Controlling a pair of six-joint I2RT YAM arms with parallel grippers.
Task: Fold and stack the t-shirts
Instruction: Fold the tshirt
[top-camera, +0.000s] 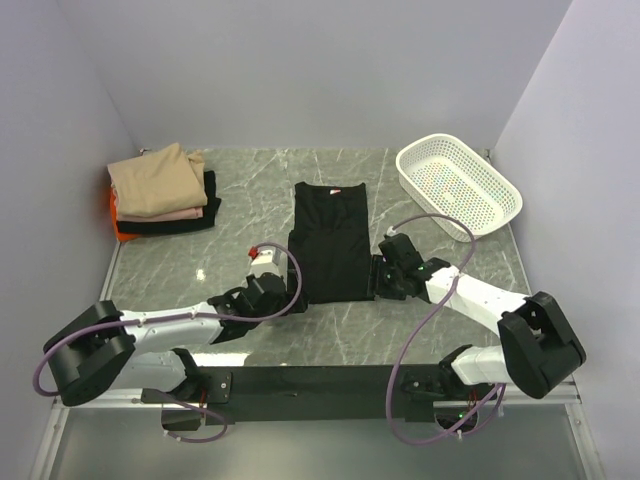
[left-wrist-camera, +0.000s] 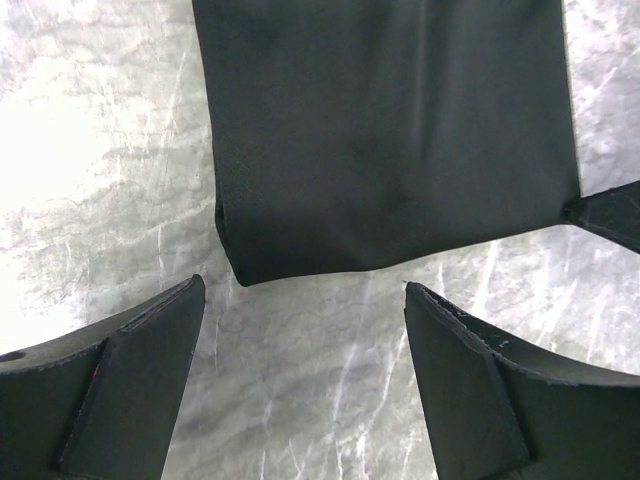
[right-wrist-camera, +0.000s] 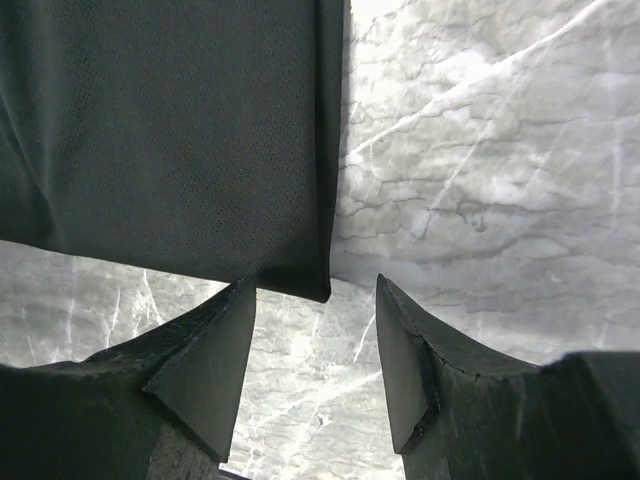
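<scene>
Marble table (top-camera: 250, 185), black t-shirt (top-camera: 330, 240) at centre, folded stack (top-camera: 160, 190) left, basket (top-camera: 432, 205) right

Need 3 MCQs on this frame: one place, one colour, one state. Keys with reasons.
1. The white basket sits: A) far left B) far right C) table centre
2. The top t-shirt of the folded stack is: A) tan B) orange C) black
3. The left gripper and right gripper are: A) open, empty B) shut on cloth C) shut, empty
Key: 1 B, it's by the right wall; 2 A, the tan t-shirt lies uppermost; 3 A, both gape at the black t-shirt's near corners.
</scene>
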